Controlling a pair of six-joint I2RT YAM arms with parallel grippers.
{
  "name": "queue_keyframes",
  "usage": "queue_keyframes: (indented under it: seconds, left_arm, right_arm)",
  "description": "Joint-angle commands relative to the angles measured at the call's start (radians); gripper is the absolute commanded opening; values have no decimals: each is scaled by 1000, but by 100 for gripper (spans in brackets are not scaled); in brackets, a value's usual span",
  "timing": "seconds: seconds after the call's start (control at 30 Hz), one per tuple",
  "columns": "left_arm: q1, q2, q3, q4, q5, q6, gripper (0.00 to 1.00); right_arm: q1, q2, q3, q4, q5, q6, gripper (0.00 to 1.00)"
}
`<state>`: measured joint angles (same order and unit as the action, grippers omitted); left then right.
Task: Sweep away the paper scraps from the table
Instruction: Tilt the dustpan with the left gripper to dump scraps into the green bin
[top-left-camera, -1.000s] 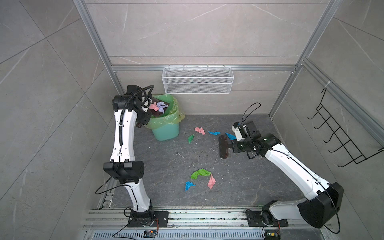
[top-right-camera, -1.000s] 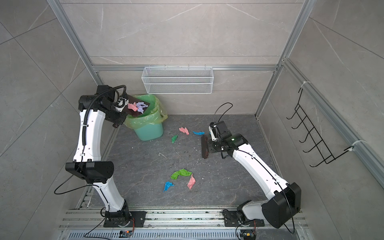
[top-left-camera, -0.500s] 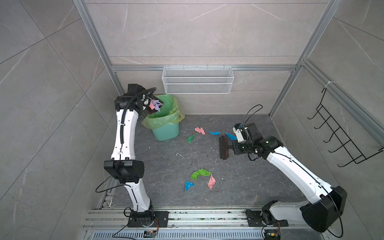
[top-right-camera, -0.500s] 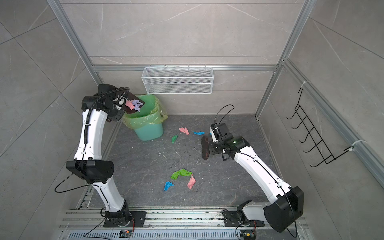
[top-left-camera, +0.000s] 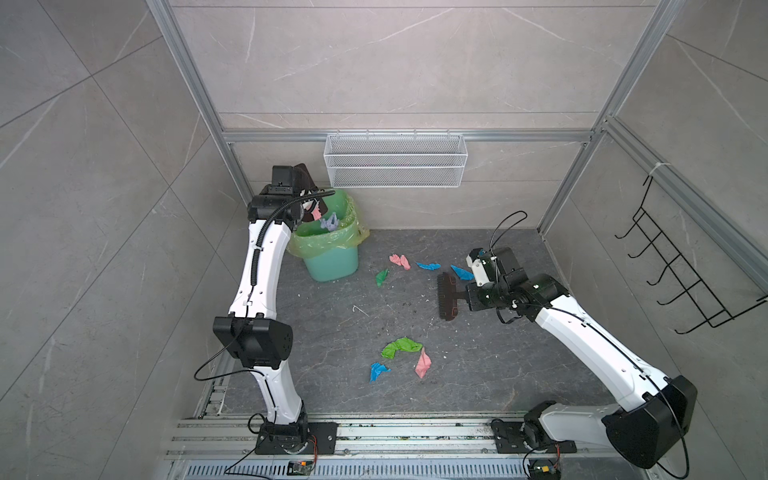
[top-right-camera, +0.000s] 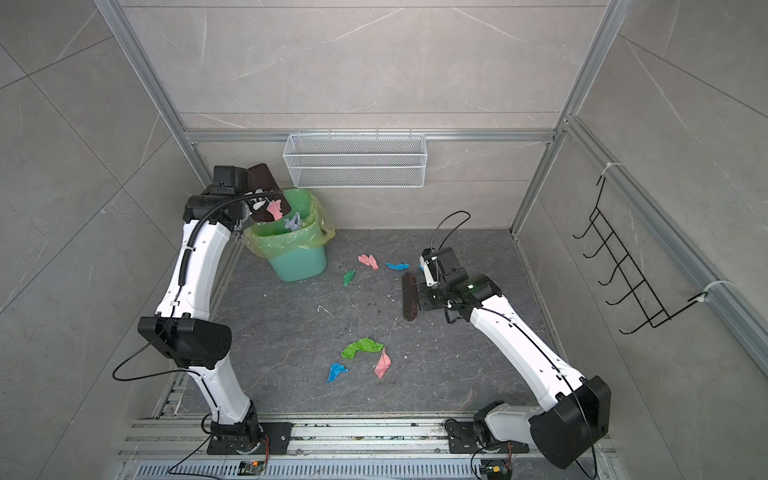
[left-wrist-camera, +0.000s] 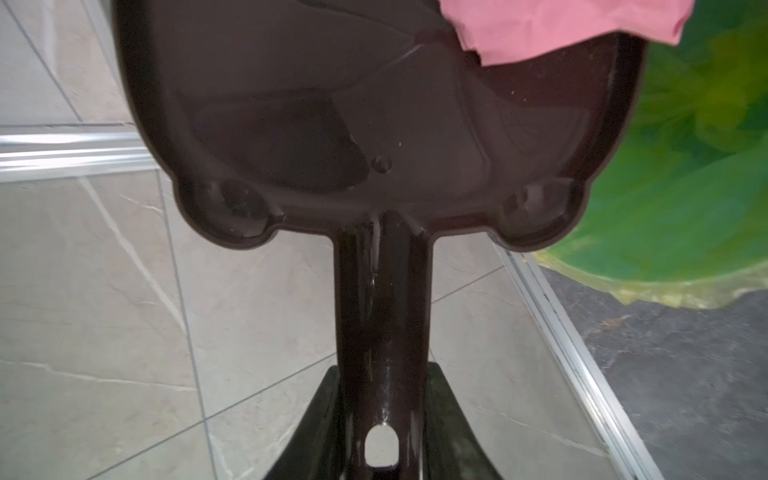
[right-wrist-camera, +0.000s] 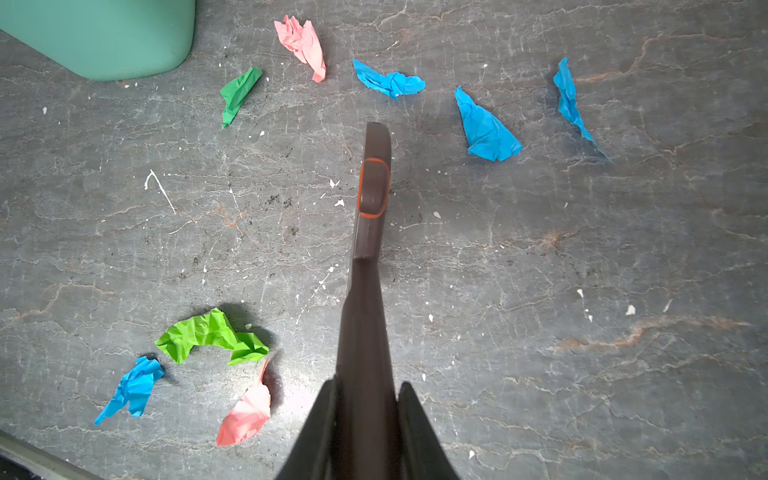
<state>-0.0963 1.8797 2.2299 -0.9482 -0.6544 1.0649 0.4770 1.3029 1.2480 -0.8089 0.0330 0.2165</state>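
My left gripper (left-wrist-camera: 382, 374) is shut on the handle of a dark brown dustpan (top-right-camera: 261, 176). The pan is tipped steeply over the green bin (top-right-camera: 297, 266). A pink scrap (left-wrist-camera: 561, 29) clings to the pan's edge, and a lilac scrap (top-right-camera: 292, 222) is falling into the bin. My right gripper (right-wrist-camera: 368, 384) is shut on a brown brush (top-left-camera: 446, 297) held just above the table (top-left-camera: 332, 332). Several paper scraps lie there: pink (top-left-camera: 399, 261), blue (top-left-camera: 429, 266), blue (top-left-camera: 462, 272) and green (top-left-camera: 382, 277) behind the brush. Bright green (top-left-camera: 401, 347), pink (top-left-camera: 423, 363) and blue (top-left-camera: 377, 370) lie in front.
A white wire basket (top-left-camera: 395, 160) hangs on the back wall above the bin. A black hook rack (top-left-camera: 681, 266) is on the right wall. Aluminium rails (top-left-camera: 374, 432) carrying both arm bases run along the front edge. Tiny white crumbs dot the table.
The left arm has tipped the dustpan from nearly flat to steeply tilted over the bin, and the scraps on it have slid toward the bin. The right arm and brush have barely moved.
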Motion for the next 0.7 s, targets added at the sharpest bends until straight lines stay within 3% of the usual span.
queue_keyframes:
  seconds: [0.0,0.13,0.43,0.67]
  left_arm:
    - [-3,-40,-28,147,-99,130,0]
    - [-3,-65,-115,274,-145,247,0]
    - [-5,-114,-168,326,-149,293,0]
    - [-5,-139,-179,307,-136,228,0]
  right_arm:
    - [-3,-33,-20,43,-5,17,0]
    - [-3,-45,-27,44,1,14,0]
    - [-4,-43,-30,55,0,7,0]
    - [-3,-43,-17,50,-16,-10,0]
